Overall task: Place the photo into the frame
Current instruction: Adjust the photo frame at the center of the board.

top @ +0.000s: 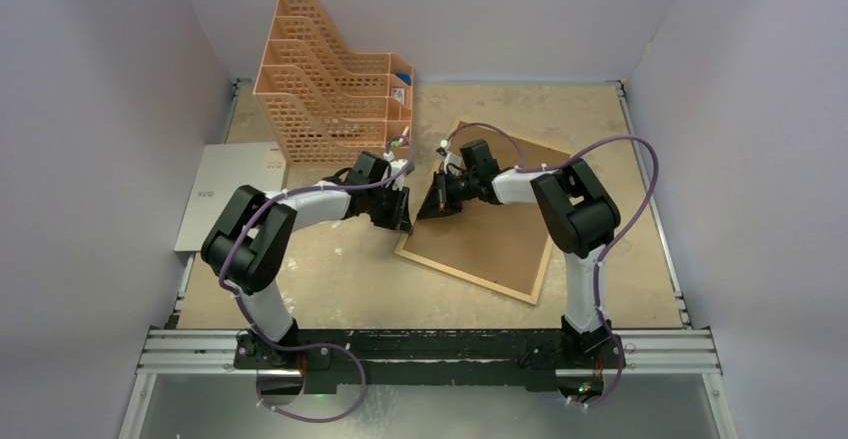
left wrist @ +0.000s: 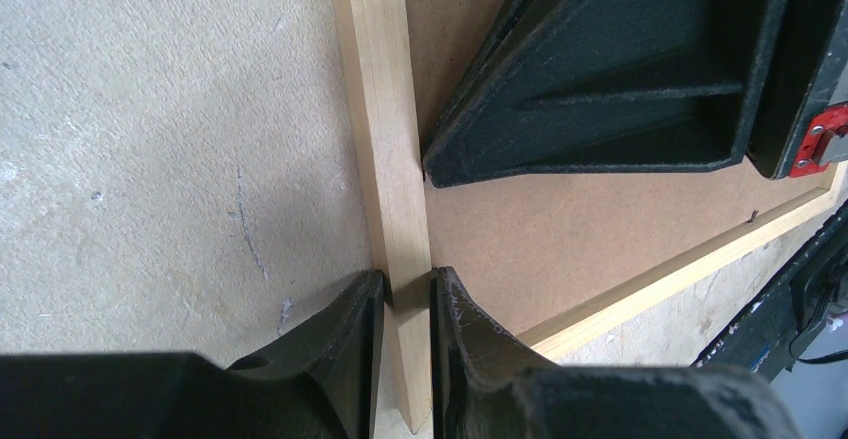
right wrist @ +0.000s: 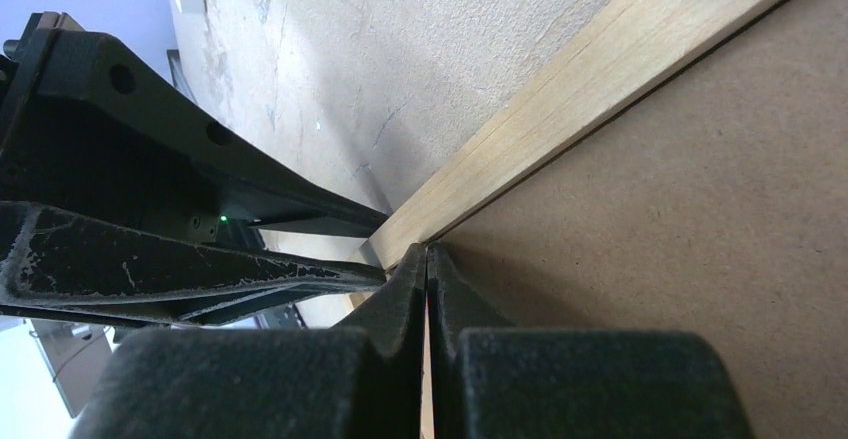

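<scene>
The frame (top: 465, 279) lies flat at the table's middle, with a brown backing board (top: 500, 229) inside its light-wood rim. My left gripper (top: 402, 219) straddles the frame's left rail (left wrist: 385, 109), one finger on each side, shut on it (left wrist: 408, 289). My right gripper (top: 422, 213) reaches in from the right with its fingers pressed together. Its tips (right wrist: 427, 251) rest where the backing board (right wrist: 680, 219) meets the rail (right wrist: 600, 69), just ahead of the left gripper. The photo is out of view.
An orange lattice file organizer (top: 330, 84) stands at the back left, close behind the left wrist. A pale grey sheet (top: 232, 191) lies at the table's left edge. Walls close in the table on three sides.
</scene>
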Controlling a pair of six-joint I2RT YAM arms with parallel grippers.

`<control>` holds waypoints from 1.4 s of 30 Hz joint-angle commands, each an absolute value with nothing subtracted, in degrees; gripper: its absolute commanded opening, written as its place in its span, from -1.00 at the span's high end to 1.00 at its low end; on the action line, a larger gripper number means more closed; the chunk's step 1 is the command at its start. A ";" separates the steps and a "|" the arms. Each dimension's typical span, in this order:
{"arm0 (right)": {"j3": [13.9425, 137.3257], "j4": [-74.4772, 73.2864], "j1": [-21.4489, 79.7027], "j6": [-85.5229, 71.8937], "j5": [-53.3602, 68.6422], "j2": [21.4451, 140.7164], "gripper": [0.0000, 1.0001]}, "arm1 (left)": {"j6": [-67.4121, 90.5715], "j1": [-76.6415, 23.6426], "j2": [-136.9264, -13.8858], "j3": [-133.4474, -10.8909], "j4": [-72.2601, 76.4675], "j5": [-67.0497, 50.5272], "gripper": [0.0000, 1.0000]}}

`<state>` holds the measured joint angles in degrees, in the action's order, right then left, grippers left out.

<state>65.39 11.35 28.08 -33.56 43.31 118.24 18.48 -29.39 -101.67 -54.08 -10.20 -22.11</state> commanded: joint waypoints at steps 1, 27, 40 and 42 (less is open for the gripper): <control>64.25 8.72 28.40 -31.03 42.03 119.23 1.00 | 16.57 -30.72 -108.64 -50.20 -13.21 -12.98 1.00; 69.92 -15.12 39.12 -25.54 2.28 113.08 1.00 | 24.92 -31.14 -107.86 -46.55 -5.54 -24.14 1.00; 70.83 -26.97 44.03 -34.78 -13.33 114.84 1.00 | 26.72 -31.40 -107.28 -45.76 -6.71 -22.21 1.00; 71.19 -25.88 44.04 -35.07 -11.79 112.96 1.00 | 26.67 -31.43 -107.63 -45.91 -6.93 -22.74 1.00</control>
<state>73.60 -14.70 43.77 -32.73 -7.60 110.96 27.29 -28.97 -101.56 -49.58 0.32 -26.83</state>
